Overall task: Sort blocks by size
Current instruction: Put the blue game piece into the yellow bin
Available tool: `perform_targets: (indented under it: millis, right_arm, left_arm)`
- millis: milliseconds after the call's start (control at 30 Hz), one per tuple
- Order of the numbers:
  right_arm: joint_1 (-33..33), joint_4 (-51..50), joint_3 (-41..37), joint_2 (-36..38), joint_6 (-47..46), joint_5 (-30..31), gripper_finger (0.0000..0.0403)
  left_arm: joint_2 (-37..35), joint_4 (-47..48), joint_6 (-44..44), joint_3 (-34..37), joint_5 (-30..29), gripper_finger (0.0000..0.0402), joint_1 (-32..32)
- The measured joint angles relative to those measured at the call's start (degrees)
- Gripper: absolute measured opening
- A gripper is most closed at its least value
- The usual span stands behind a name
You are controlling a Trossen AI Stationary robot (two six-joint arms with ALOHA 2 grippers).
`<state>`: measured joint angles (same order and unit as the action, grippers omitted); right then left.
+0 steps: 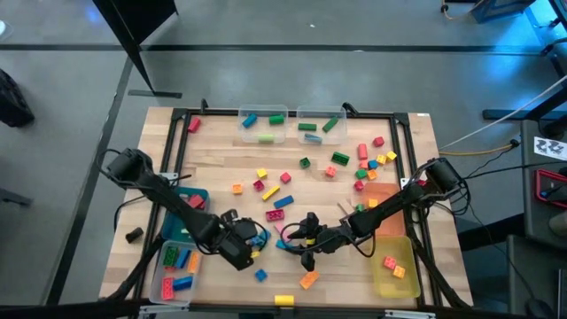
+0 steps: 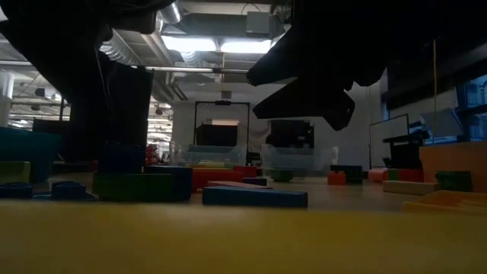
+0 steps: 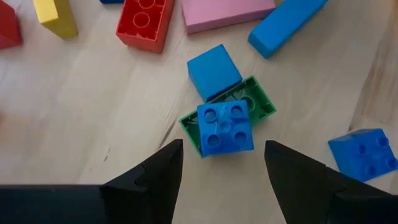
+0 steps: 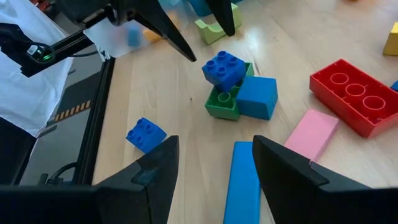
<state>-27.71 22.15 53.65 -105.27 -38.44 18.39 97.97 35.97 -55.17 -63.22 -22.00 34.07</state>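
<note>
I'm watching both arms working over the near middle of the wooden table (image 1: pixel 221 159), the grippers facing each other across a small cluster of blocks. My left gripper (image 3: pixel 224 165) is hovering with its fingers spread apart and nothing between them; just ahead of it a blue studded brick (image 3: pixel 225 127) is sitting tilted on top of a green brick (image 3: pixel 264 102), with a plain blue cube (image 3: pixel 213 70) touching the green one at its 11 o'clock side. A second blue studded brick (image 3: pixel 360 152) is lying apart at about 4 o'clock from the stack. My right gripper (image 4: pixel 214 165) is also standing spread and empty, looking at the same stack from the opposite side; a long blue bar (image 4: pixel 242 183) is lying between its fingers, flat on the table, and a pink block (image 4: pixel 314 132) and a red studded brick (image 4: pixel 354 93) are lying nearby. More blocks are lying scattered across the table's centre, toward 12 and 2 o'clock from the grippers, and some are sitting in the clear bins (image 1: pixel 266 124) along the far edge
</note>
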Motion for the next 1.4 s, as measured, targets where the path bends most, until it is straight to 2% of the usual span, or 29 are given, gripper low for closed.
perform_targets:
  millis: [200,667,767,933,1033,1233,1400]
  right_arm:
    - [0.00,-0.15,0.00,0.00,0.00,0.00,0.0205]
    - [-0.01,-0.09,0.00,0.02,0.00,0.00,0.0205]
    - [-0.01,-0.07,0.00,0.02,0.00,-0.02,0.0205]
    - [-0.02,0.06,0.00,0.02,-0.02,0.00,0.0205]
    - [-0.02,0.49,0.00,0.02,-0.36,0.73,0.0205]
    - [0.07,0.79,-0.02,0.02,-8.73,4.21,0.0205]
    - [0.53,2.57,-0.02,0.02,-14.75,6.01,0.0205]
  left_arm:
    - [2.09,-2.74,0.10,0.00,0.09,0.0212,-0.01]
    - [5.31,-2.43,1.11,0.00,0.14,0.0210,-1.79]
    - [5.31,-2.45,2.95,0.00,0.15,0.0193,-1.91]
    - [5.31,-2.48,6.38,-0.01,0.15,0.0132,-1.86]
    - [4.83,-2.43,8.52,-0.11,0.36,0.0125,-1.86]
    - [2.38,-3.57,11.25,-0.17,-0.15,0.0125,-1.86]
    - [1.36,-10.88,16.48,-0.17,-2.76,0.0125,-1.89]
